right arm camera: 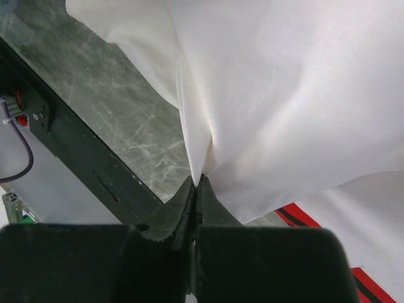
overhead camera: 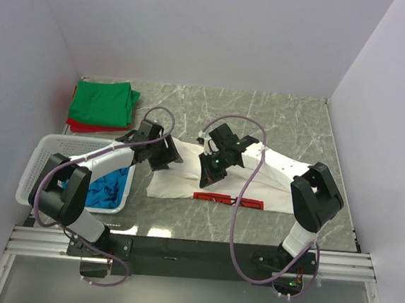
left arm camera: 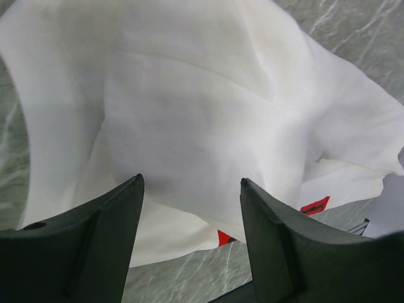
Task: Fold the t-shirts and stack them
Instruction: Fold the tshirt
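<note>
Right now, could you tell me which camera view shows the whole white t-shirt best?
The top external view: the white t-shirt lies across the table, red print at its near edge. The left wrist view shows only rumpled folds beyond the left pincer; the right wrist view, a fold pinched by the right pincer.

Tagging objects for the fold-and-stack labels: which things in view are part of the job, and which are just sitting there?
Job:
- white t-shirt with red print, pinched by the right hand, left hand open over it
- green t-shirt folded on the red t-shirt, far left
- blue t-shirt, in the basket

Just there:
- basket itself
- table
</note>
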Robot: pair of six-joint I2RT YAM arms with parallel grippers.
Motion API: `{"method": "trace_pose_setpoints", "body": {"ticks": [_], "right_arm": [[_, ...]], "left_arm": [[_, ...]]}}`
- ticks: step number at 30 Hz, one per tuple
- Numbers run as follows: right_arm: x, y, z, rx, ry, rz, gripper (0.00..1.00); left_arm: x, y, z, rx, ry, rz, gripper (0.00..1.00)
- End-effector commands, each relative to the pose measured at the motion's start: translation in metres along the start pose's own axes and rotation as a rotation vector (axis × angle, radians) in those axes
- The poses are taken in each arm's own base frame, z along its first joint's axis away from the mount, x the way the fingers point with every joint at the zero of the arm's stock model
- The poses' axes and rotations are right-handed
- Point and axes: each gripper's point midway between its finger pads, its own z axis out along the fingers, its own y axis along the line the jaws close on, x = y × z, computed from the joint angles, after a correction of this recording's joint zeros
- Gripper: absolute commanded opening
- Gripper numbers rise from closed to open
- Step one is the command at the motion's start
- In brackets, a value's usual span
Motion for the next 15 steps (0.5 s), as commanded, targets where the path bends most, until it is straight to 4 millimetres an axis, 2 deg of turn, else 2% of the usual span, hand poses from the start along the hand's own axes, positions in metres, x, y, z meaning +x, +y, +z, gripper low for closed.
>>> {"method": "trace_pose_setpoints", "body": {"ticks": [1, 5, 7, 11, 15], "right_arm": [[-0.004, 0.000, 0.004, -0.019, 0.000, 0.000, 0.00], [-0.005, -0.006, 0.004, -0.006, -0.008, 0.012, 0.00], [-0.007, -0.011, 0.004, 0.020, -0.020, 0.019, 0.00], [-0.014, -0.030, 0.004, 0.061, -0.040, 0.098, 0.00], [-0.036, -0.049, -0.001, 0.068, -0.081, 0.146, 0.00]], "left_arm": [[-0.006, -0.023, -0.001, 0.106, -0.013, 0.001, 0.68], [-0.003, -0.026, -0.006, 0.126, -0.005, 0.009, 0.66], [-0.001, -0.017, -0.007, 0.086, -0.010, 0.008, 0.67], [0.000, -0.016, -0.021, 0.086, -0.027, 0.022, 0.78], [0.006, -0.013, -0.031, 0.097, -0.042, 0.068, 0.84]]}}
